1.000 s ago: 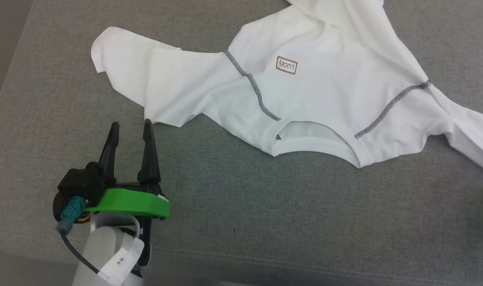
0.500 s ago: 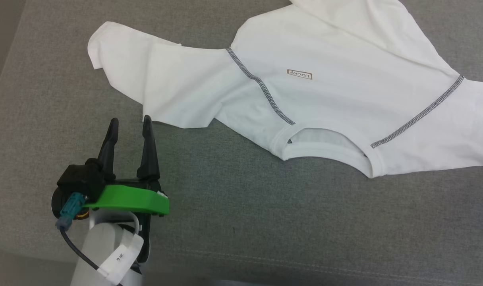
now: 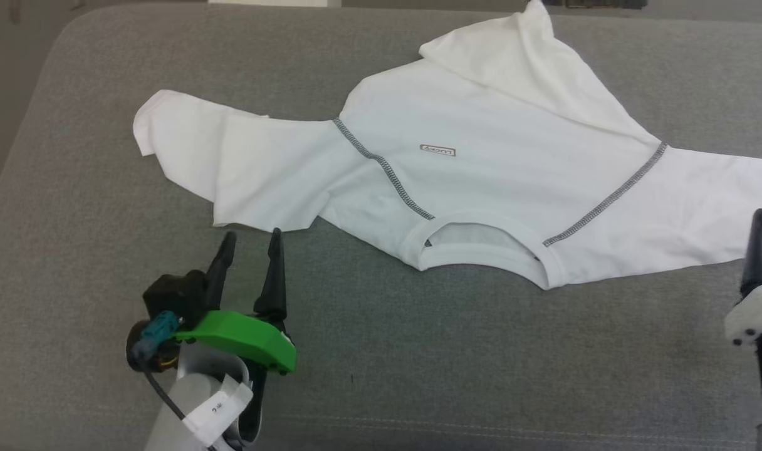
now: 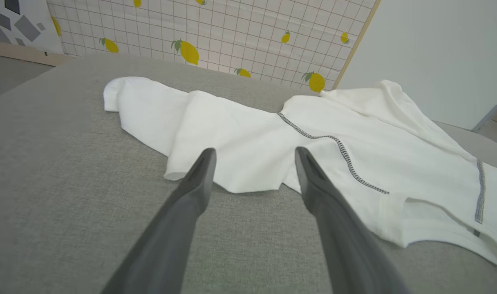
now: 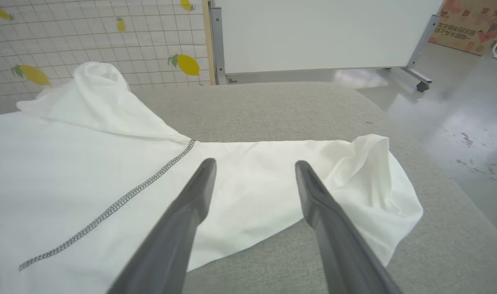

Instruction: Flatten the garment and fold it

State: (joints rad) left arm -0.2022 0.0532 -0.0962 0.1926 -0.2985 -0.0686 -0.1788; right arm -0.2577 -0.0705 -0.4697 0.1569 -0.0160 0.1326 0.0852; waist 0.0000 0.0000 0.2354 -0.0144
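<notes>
The garment (image 3: 500, 169) is a white T-shirt with dark zigzag seams. It lies front up on the grey cushion, its ribbed neckline (image 3: 481, 254) towards me and both sleeves spread. Its hem end (image 3: 525, 50) is bunched up at the back. My left gripper (image 3: 251, 237) is open just short of the left sleeve's edge (image 3: 262, 222). In the left wrist view that gripper (image 4: 255, 150) points at the sleeve (image 4: 216, 134), holding nothing. My right gripper (image 5: 255, 163) is open over the right sleeve (image 5: 354, 175) with nothing between its fingers. One right finger (image 3: 759, 244) shows at the head view's right edge.
The grey cushioned surface (image 3: 418, 363) ends in a rounded edge on the right, with bare floor (image 5: 469, 122) below it. A lemon-patterned grid wall (image 4: 232, 32) and a whiteboard on wheels (image 5: 314, 32) stand behind it.
The right sleeve has been drawn out to the right and the shirt lies flatter. The head view has shifted, and a right finger now shows at its right edge.
</notes>
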